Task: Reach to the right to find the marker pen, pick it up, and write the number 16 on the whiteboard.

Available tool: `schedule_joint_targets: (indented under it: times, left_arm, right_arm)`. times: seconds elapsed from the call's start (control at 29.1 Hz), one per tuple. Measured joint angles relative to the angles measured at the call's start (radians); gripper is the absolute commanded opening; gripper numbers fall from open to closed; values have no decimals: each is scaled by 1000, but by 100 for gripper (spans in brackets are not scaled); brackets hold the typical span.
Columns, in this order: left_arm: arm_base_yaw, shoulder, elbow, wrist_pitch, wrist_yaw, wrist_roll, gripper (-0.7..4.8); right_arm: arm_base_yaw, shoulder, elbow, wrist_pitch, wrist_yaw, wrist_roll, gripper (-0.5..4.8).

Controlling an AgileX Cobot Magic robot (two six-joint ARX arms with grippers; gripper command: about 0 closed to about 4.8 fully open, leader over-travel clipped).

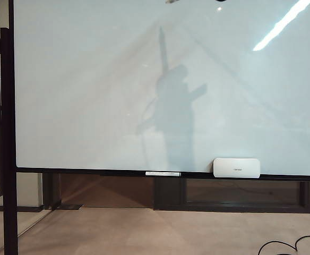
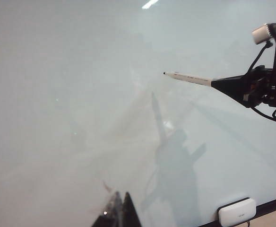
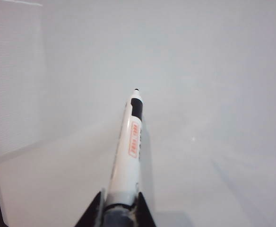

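Now your right gripper (image 3: 120,204) pinches the marker pen (image 3: 130,151), tip aimed at the blank whiteboard (image 1: 91,95) without visibly touching, while your left gripper (image 2: 119,210) sits well above the board's lower edge, fingers pressed together.

White eraser block (image 1: 237,168) on ledge; thin white stick (image 1: 162,173) beside; black cable (image 1: 290,244) on floor.

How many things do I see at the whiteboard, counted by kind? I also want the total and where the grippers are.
Whiteboard: 1
Marker pen, held in the shut right gripper and pointing at the board: 1
Eraser block on the lower ledge: 1
Thin white stick on the ledge: 1
Grippers: 2; the left gripper looks shut and holds nothing.
Total: 6
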Motion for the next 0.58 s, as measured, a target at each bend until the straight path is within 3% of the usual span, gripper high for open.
schedule_joint_targets:
  times: [0.58]
  left_arm:
    - [0,20,0,56,21,35,-6]
  right_arm:
    - [1,27,-1,50,57,0,-2]
